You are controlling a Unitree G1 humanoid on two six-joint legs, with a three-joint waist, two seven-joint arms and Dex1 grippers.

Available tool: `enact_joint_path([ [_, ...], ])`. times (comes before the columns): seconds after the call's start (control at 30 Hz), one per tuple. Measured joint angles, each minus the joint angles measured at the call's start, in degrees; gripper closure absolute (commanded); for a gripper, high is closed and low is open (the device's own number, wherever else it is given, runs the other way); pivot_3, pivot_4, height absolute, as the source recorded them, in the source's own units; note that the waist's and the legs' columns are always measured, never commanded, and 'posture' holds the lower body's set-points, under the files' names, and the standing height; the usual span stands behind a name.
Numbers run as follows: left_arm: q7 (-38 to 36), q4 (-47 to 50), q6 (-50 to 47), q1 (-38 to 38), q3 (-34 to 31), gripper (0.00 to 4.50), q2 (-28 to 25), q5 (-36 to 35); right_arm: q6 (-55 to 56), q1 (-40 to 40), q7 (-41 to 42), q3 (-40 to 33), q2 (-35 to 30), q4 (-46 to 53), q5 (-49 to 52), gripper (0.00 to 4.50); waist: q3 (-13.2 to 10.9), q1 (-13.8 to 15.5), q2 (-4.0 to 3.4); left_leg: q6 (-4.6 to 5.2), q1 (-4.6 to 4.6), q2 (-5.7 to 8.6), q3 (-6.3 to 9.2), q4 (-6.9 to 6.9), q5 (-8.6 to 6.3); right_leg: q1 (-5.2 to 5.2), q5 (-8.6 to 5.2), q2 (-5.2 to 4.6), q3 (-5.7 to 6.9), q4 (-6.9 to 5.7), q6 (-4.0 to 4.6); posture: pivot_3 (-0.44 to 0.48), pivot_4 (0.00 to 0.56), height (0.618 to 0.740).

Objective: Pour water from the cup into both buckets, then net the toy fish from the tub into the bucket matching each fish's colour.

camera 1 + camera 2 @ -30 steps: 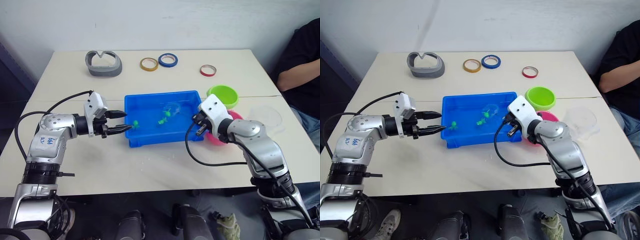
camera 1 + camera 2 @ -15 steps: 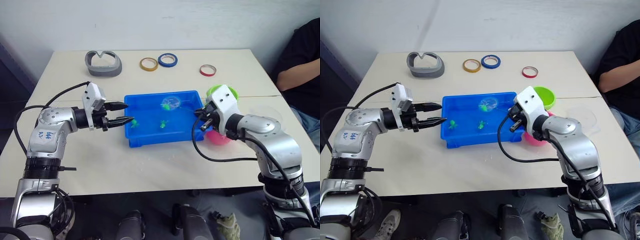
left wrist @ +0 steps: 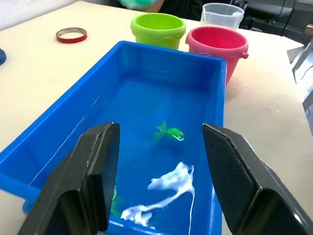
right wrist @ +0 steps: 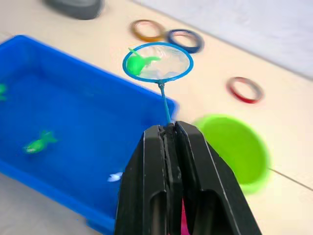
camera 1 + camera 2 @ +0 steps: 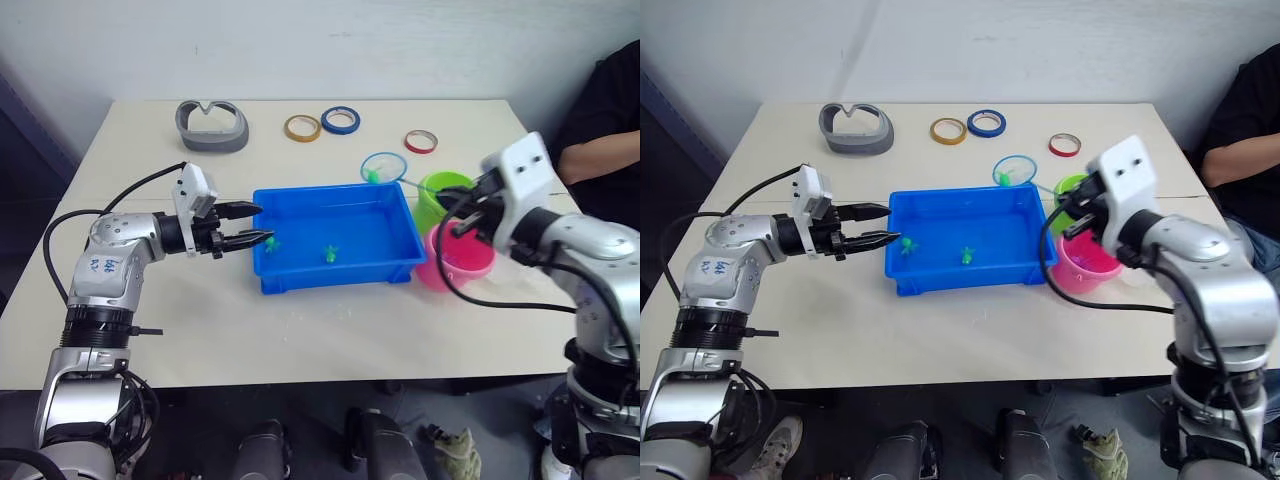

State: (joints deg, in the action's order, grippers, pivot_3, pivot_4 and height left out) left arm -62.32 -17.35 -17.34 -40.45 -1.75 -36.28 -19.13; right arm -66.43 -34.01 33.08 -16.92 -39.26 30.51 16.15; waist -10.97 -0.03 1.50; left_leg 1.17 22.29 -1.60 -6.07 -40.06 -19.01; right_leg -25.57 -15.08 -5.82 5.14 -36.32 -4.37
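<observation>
Green fish point(image 4: 141, 62) in raised blue net point(image 4: 157, 62)

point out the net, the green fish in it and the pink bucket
net point(image 4: 157, 61), right wrist view, on its blue hoop
green fish point(image 4: 140, 61), right wrist view, on its body
pink bucket point(image 3: 217, 40), left wrist view, on its rim

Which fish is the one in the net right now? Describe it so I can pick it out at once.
Start at the blue tub mid-table and go to its far right corner, where the right gripper holds a small blue-rimmed net in the air. The green fish lies in that net, while two other green fish sit in the tub.
</observation>
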Motion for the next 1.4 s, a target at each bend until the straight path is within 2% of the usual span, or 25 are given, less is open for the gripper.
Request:
enact_joint_path([
  [0.23, -0.8, -1.7, 1.3, -1.8, 0.7, 1.53, 1.6, 0.4, 6.8, 4.8, -0.6, -1.8, -5.3, -7.7, -1.9, 4.50, 0.0, -0.2, 0.00, -0.01, -0.02, -0.02, -0.05, 0.03, 0.01, 0.00, 0.00, 0.05, -0.03, 0.03, 0.00, 0.000, 0.150, 0.713],
  [0.43, -1.2, -2.6, 1.6, -1.9, 0.8, 1.53, 2.0, 0.7, 19.8, 9.1, -1.4, 5.7, -9.3, -13.6, -8.5, 4.50, 0.0, -0.1, 0.00, -0.01, -0.04, -0.01, -0.09, 0.02, 0.01, 0.00, 0.01, 0.14, -0.05, 0.26, -0.01, 0.000, 0.150, 0.713],
  [0.63, -1.1, -1.8, 1.1, -1.9, 1.1, 1.53, 3.8, 0.7, 32.4, 10.3, -2.9, 14.4, -13.4, -18.0, -18.5, 4.50, 0.0, -0.1, 0.00, -0.01, -0.03, 0.01, -0.10, 0.02, 0.01, 0.00, 0.02, 0.12, -0.07, 0.29, -0.03, 0.000, 0.150, 0.713],
  [0.83, -0.1, -1.4, 1.2, -1.9, 1.4, 1.53, 5.1, 0.8, 41.6, 10.3, -4.4, 19.4, -17.0, -20.8, -28.1, 4.50, 0.0, -0.1, -0.01, -0.03, -0.04, -0.02, -0.09, 0.01, 0.02, 0.00, 0.02, 0.10, -0.07, 0.29, -0.03, 0.000, 0.150, 0.713],
  [1.13, 0.8, -1.4, 2.0, -2.1, 1.5, 1.53, 6.9, 1.2, 57.5, 12.0, -6.4, 24.0, -24.9, -23.7, -44.1, 4.50, 0.0, -0.1, -0.01, -0.06, -0.06, -0.02, -0.13, 0.01, 0.03, 0.01, 0.02, 0.11, -0.10, 0.30, -0.03, 0.000, 0.150, 0.713],
  [1.4, 1.5, -2.9, 4.5, -4.1, 1.7, 1.53, 8.5, 1.4, 67.1, 15.0, -10.6, 25.5, -25.8, -24.4, -54.8, 4.50, 0.0, -0.1, -0.01, -0.13, -0.09, -0.03, -0.15, -0.01, 0.07, 0.01, 0.02, 0.13, -0.13, 0.28, -0.03, 0.000, 0.150, 0.713],
])
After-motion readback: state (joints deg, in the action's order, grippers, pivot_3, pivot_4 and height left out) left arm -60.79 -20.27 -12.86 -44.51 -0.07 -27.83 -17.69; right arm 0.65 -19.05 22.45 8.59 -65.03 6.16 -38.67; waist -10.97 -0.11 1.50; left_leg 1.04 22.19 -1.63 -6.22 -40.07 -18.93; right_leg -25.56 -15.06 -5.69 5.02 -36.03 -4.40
